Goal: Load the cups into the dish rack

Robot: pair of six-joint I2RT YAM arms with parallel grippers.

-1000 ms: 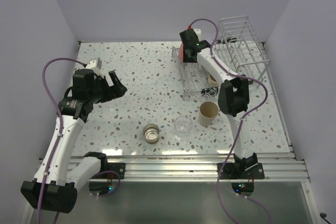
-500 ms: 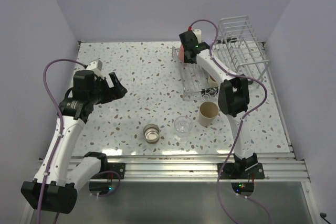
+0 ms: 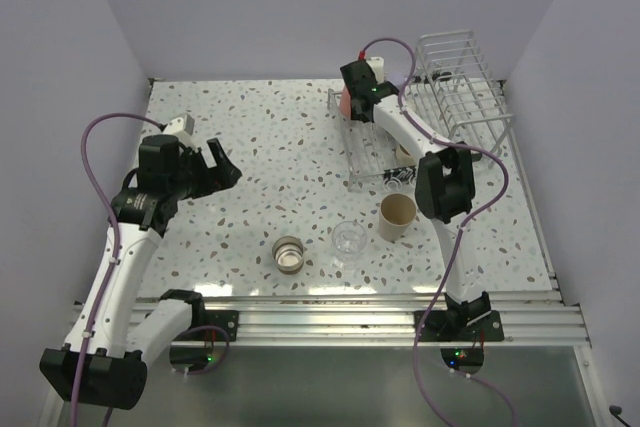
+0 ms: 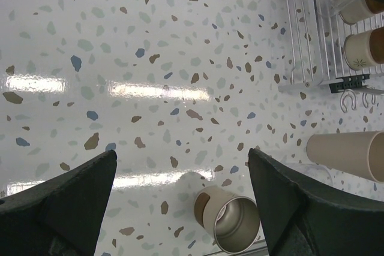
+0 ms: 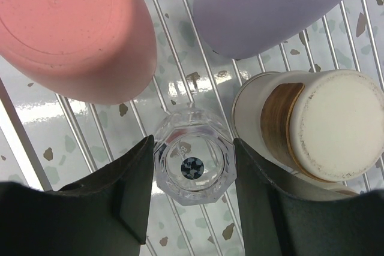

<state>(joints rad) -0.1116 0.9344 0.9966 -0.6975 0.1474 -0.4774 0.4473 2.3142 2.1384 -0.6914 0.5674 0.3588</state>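
My right gripper is shut on a clear cup, held base up over the wires of the dish rack. Around it in the rack stand a coral-red cup, a lavender cup and a brown-banded cup, all upside down. On the table stand a metallic cup, a second clear cup and a taller beige cup. My left gripper hangs open above the table, with the metallic cup below and to the right of its fingers, untouched.
The rack's low flat part lies at the far right of the speckled table, its tall cage part beside it. Purple cables loop from both arms. Walls close in the table on three sides.
My right wrist has shifted slightly toward the far end of the rack with the clear cup. The left arm has hardly moved.
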